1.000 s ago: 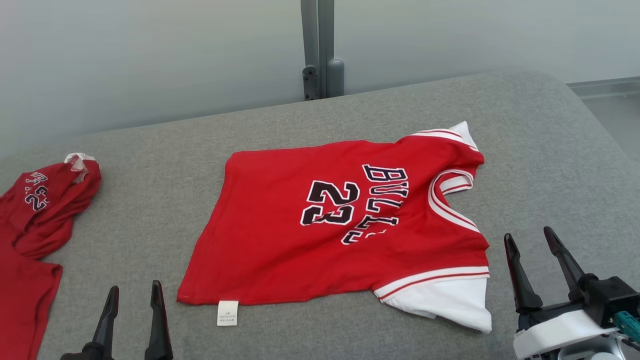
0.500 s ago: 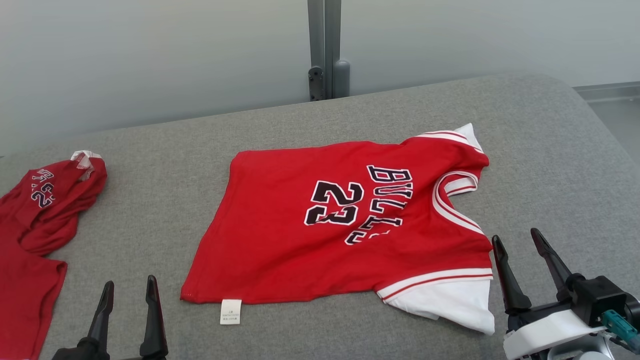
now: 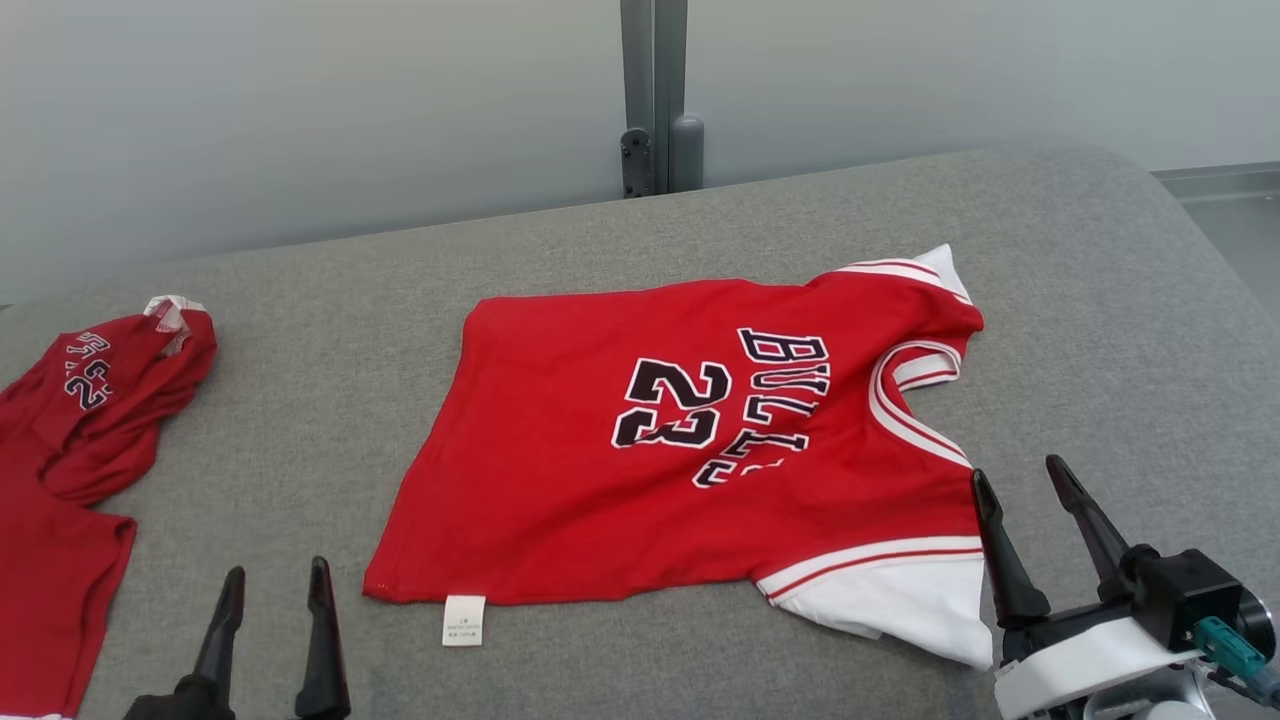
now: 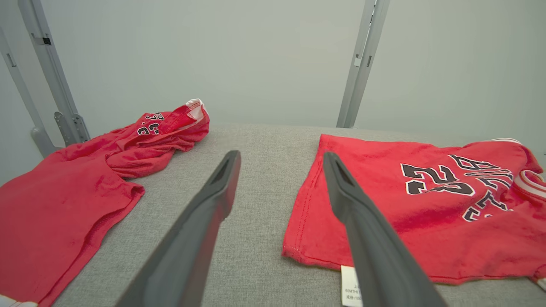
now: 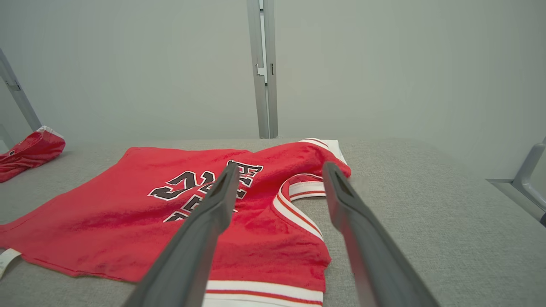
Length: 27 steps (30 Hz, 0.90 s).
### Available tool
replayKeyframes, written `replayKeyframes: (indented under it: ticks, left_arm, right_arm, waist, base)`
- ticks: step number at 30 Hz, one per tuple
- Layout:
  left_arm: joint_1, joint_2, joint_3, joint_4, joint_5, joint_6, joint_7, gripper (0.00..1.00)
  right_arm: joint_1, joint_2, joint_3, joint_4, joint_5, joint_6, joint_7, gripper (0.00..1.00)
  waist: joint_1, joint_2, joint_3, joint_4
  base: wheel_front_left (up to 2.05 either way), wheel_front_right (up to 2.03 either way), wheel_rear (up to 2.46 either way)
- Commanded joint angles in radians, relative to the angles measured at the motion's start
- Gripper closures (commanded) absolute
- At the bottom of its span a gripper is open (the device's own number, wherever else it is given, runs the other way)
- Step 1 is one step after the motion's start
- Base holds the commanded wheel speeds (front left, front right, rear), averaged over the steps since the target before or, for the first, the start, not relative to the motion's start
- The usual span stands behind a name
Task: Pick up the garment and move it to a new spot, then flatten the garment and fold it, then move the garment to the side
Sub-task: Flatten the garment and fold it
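Jersey [image 3: 690,450]: lies spread face-up in the middle of the grey pad [image 3: 300,330], held by neither arm. Its long axis runs across the robot's front, with the hem toward the robot's left and the collar [image 3: 910,400] and sleeves toward its right. The body panel is mostly flat. The near white sleeve [image 3: 900,600] is rumpled at the near right corner, and the shoulder by the collar shows slight bunching. A care label [image 3: 462,620] pokes out at the near hem corner.

Right gripper [image 3: 1015,468]: jaws wide apart and empty. It stands just beside the near sleeve and shoulder edge, with its fingers pointing along the collar end. In the right wrist view the collar opening lies straight ahead between the fingers.

Left gripper [image 3: 278,567]: jaws also wide apart and empty. It stands over bare pad to the left of the hem corner, clearly apart from the cloth.

Assessment: the two grippers bracket the jersey's near edge, one at each end of the long axis, and the jersey lies ahead of and between them. The right arm is the nearer to cloth. The left arm would need to travel rightward to reach the hem corner by the label.

Other items: a second red garment [image 3: 80,450] lies crumpled at the pad's far left, well apart from the jersey.
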Motion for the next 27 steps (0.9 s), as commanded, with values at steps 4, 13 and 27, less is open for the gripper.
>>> replayKeyframes:
  ticks: [4,13,27]
  left_arm:
    - [-0.027,0.0,-0.047,0.069,0.018,-0.006,0.0,0.0]
    - [-0.185,0.025,-0.098,0.258,0.065,-0.009,0.0,0.0]
    - [-0.354,0.053,-0.117,0.486,0.077,0.007,0.003,0.0]
  right_arm:
    - [0.027,-0.061,0.089,0.112,0.071,-0.001,0.003,0.0]
    - [-0.038,-0.123,0.169,0.275,0.181,-0.001,0.091,0.0]
    - [-0.085,-0.137,0.323,0.324,0.328,-0.001,0.112,0.0]
  waist:
    - [0.0,0.0,0.019,-0.004]
    - [0.0,0.0,0.102,-0.015]
    - [0.0,0.0,0.208,-0.031]
  base:
    - [0.0,0.0,0.0]
    - [0.0,0.0,0.0]
    - [0.0,0.0,0.0]
